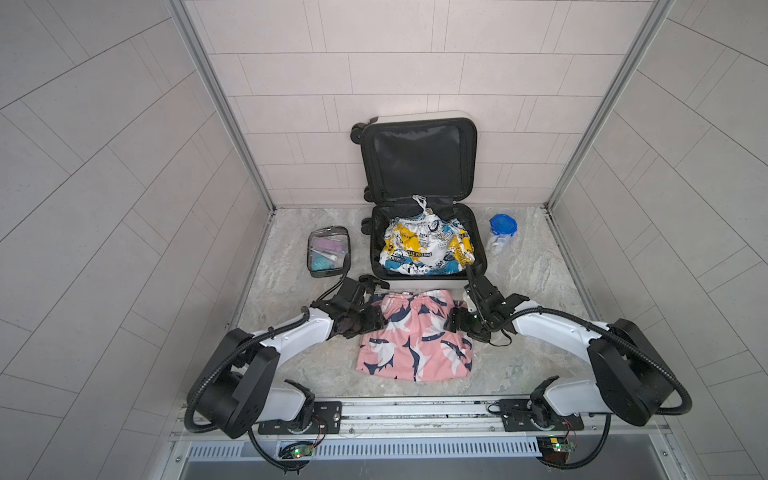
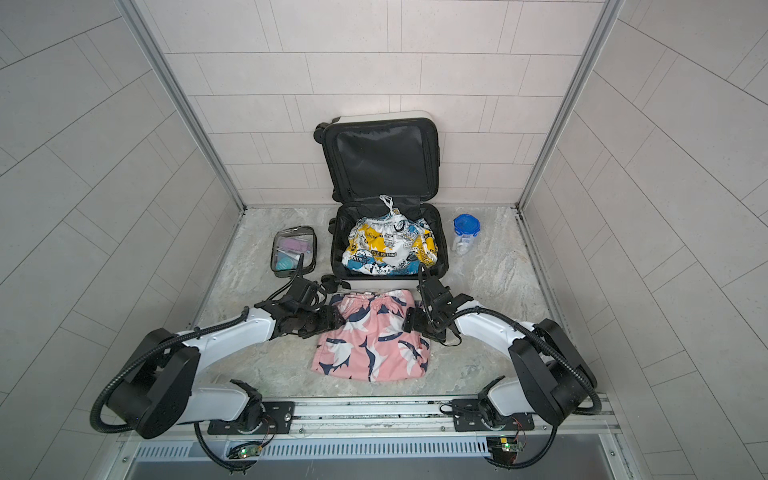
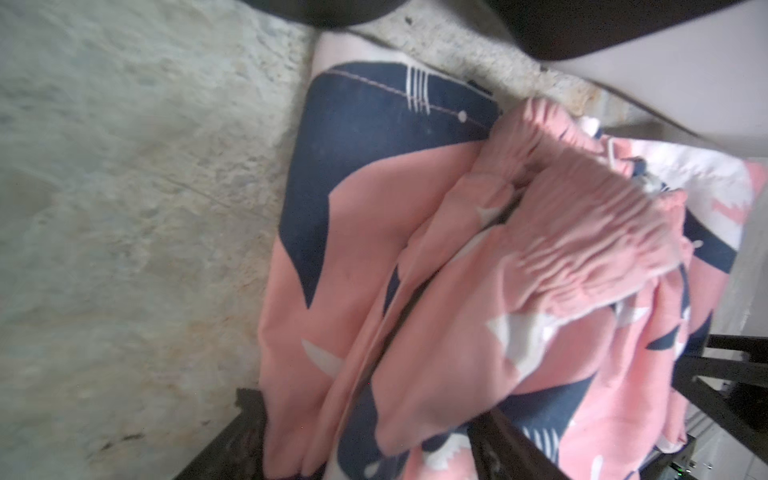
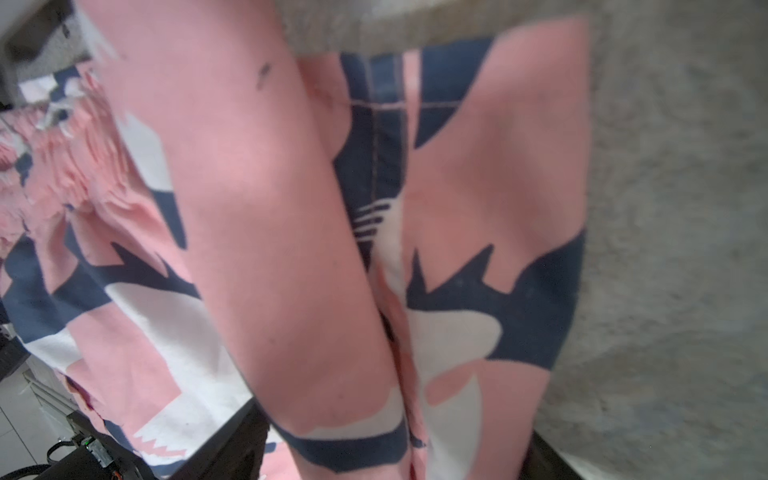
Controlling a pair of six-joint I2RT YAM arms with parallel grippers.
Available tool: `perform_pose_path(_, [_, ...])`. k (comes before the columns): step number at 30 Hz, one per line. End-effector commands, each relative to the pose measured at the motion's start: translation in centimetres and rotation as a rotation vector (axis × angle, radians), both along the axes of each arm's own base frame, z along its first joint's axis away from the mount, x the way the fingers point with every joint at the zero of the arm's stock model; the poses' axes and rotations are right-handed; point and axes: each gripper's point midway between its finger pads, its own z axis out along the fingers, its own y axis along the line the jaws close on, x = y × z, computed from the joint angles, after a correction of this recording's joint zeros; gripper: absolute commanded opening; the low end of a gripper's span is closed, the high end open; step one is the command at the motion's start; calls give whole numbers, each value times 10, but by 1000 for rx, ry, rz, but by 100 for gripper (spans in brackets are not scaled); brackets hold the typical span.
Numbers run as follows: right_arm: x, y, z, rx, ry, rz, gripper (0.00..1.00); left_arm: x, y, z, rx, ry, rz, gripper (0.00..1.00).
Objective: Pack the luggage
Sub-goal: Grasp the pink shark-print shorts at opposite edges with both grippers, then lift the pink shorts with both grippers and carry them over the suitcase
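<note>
Left pincer: your left gripper (image 1: 371, 323) stands wide astride the left edge of the pink, navy-and-white patterned fabric shorts (image 1: 415, 349); no pinch shows.
Right pincer: your right gripper (image 1: 453, 324) stands equally wide on the right edge.
Luggage: the small white hard-shell suitcase (image 1: 417, 164) is open, far centre.
Done: a yellow, blue and white printed garment (image 1: 424, 247) is inside.
Left: the shorts, the clear black-trimmed pouch (image 1: 328, 251) at left and the blue-lidded clear jar (image 1: 503, 226) at right.

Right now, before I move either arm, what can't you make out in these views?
- Left claw and right claw: grip on the pink shorts unclear; tips hidden by their own wrists in both top views, cut off and blurred in the wrist views.
- Suitcase floor: covered by the printed garment.
- Pouch and blue-lidded tub contents: too small in both top views.
</note>
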Motion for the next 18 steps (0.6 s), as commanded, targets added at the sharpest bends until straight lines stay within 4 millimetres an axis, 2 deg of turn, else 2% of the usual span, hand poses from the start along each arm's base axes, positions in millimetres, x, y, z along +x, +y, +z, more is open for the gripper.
perform_pose_path(1, [-6,3,-11,-22,37,-3,75,-18,2,-22,-9,77,-9,74])
perform_pose_path(7, [-1,16,-5,-7,22,10,54,-21,-9,-16,-51,61,-21,61])
perform_pose_path(13, [2,27,9,5,6,31,34,-26,-29,-10,-72,62,-69,40])
perform_pose_path(18, [3,33,26,22,-10,45,16,-27,-38,11,-99,32,-82,20])
